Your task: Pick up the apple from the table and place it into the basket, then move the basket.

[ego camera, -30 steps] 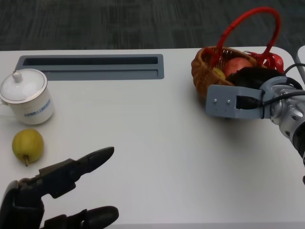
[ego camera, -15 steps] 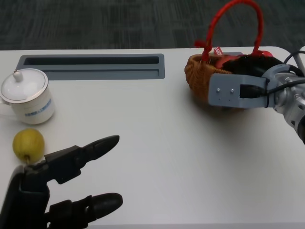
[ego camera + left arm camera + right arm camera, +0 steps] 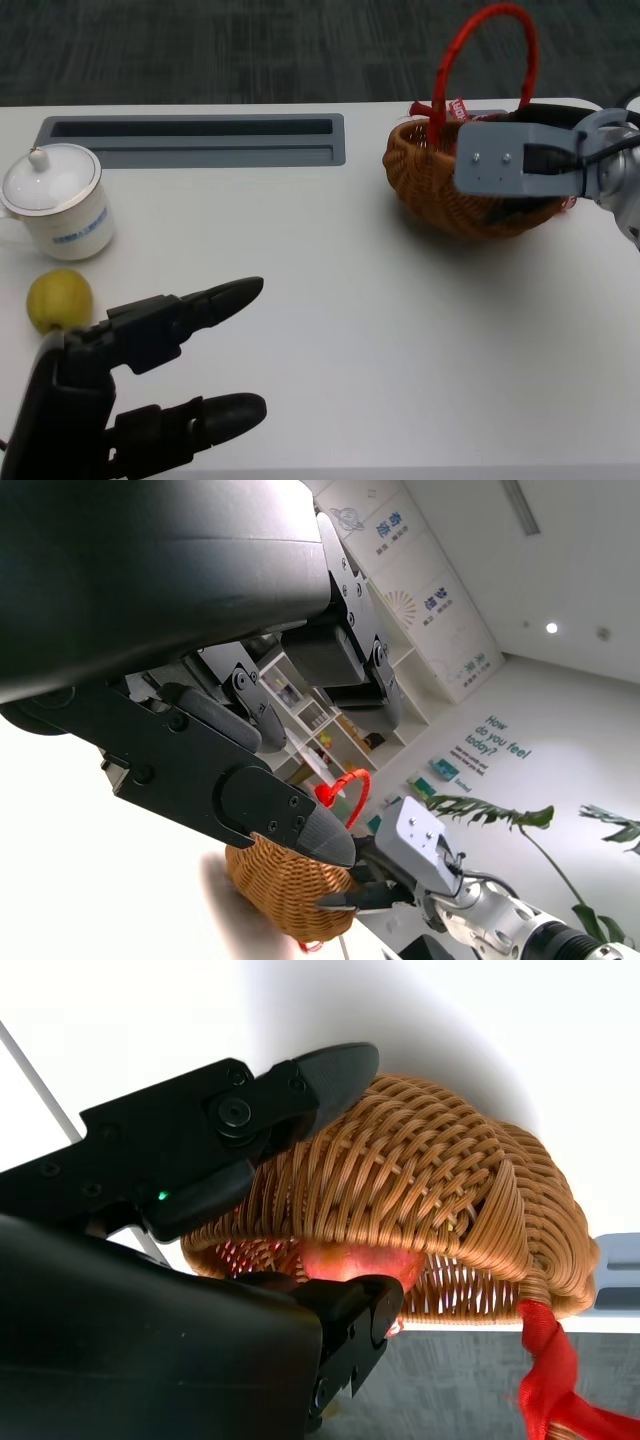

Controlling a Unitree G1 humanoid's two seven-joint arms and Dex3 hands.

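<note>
- The basket (image 3: 440, 185) is woven brown wicker with a rounded bowl and a tall red handle (image 3: 490, 50) arching over it, a red ribbon tied where the handle meets the rim.
- It is well to the right of the grey recessed tray (image 3: 190, 140) and near the far right corner of the white table (image 3: 360, 310).
- The apple (image 3: 345, 1258) shows only in the right wrist view, as a red-orange patch inside the basket, just past the rim; its full shape is hidden by wicker and fingers.
- In the head view the apple cannot be seen: the grey wrist block and the right hand (image 3: 545, 150) cover the near side of the basket.
- The right hand's open fingers straddle the basket's rim: in the right wrist view one finger (image 3: 250, 1110) lies against the outer wicker wall while another reaches inside by the apple.
- Whether the basket's base rests on the table or is raised cannot be told.
- The left hand (image 3: 130, 385) hovers well above the table's near edge, well apart from the basket, fingers spread and holding nothing.
- Just beyond the left hand lies a yellow pear (image 3: 58, 298), partly covered by it.
- Past the pear stands a white lidded cup (image 3: 55, 200), its handle cut off by the picture's edge.
</note>
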